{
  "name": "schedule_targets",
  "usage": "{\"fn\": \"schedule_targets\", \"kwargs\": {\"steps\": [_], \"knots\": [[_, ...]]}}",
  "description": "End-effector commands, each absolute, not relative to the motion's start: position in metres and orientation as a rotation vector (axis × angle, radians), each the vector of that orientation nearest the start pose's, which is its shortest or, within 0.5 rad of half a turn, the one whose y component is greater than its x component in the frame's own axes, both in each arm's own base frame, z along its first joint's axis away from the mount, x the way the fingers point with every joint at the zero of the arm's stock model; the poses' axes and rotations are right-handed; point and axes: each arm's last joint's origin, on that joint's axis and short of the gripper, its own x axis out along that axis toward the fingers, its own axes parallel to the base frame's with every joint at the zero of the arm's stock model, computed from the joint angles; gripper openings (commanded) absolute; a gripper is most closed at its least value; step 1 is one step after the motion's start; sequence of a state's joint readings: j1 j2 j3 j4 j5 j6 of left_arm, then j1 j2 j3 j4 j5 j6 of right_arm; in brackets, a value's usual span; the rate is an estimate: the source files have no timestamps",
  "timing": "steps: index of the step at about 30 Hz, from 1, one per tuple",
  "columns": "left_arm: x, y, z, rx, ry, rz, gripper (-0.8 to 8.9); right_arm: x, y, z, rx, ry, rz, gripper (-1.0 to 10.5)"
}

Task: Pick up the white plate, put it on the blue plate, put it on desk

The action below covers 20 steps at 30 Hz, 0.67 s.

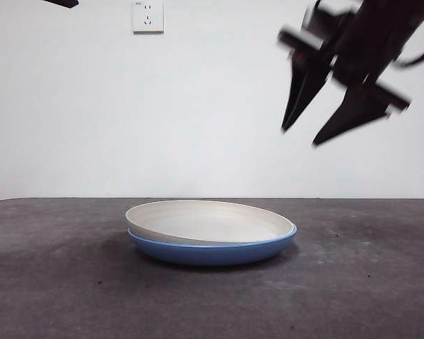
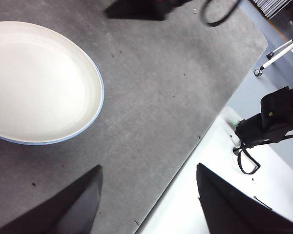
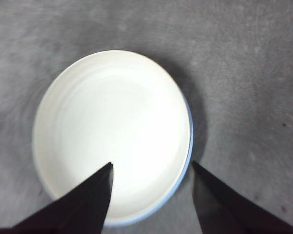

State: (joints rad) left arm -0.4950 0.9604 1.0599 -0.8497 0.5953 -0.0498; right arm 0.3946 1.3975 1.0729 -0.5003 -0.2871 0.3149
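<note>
At mid-desk [image 1: 49,282], the white plate [image 1: 210,220] sits nested in the blue plate [image 1: 212,251], slightly tilted. The right gripper [image 1: 300,138] hangs above them, jaws wide and empty. The left gripper [image 2: 149,170], also spread wide, waits near the desk's edge.

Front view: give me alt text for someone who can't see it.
The white plate sits nested in the blue plate on the dark grey desk, tilted slightly, its left rim raised. The right gripper, blurred, hangs open above and to the right, touching neither plate. A wall socket shows on the white wall behind.
</note>
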Motion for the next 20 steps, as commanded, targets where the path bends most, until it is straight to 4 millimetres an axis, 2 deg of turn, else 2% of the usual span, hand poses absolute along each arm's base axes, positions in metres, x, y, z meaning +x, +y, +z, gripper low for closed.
{"fn": "schedule_targets", "kwargs": {"steps": [1, 7, 13, 20], "knots": [[0.146, -0.099, 0.344, -0.076, 0.802, -1.031, 3.09, 0.247, 0.116, 0.296, 0.164, 0.883, 0.563, 2.5], [0.146, -0.099, 0.344, -0.076, 0.802, -1.031, 3.09, 0.196, 0.106, 0.324, 0.096, 0.885, 0.666, 2.5], [0.146, -0.099, 0.344, -0.076, 0.802, -1.031, 3.09, 0.155, 0.104, 0.335, 0.058, 0.938, 0.803, 2.5], [0.146, -0.099, 0.344, -0.076, 0.802, -1.031, 3.09, 0.13, 0.106, 0.34, 0.018, 0.945, 0.881, 2.5]]}}
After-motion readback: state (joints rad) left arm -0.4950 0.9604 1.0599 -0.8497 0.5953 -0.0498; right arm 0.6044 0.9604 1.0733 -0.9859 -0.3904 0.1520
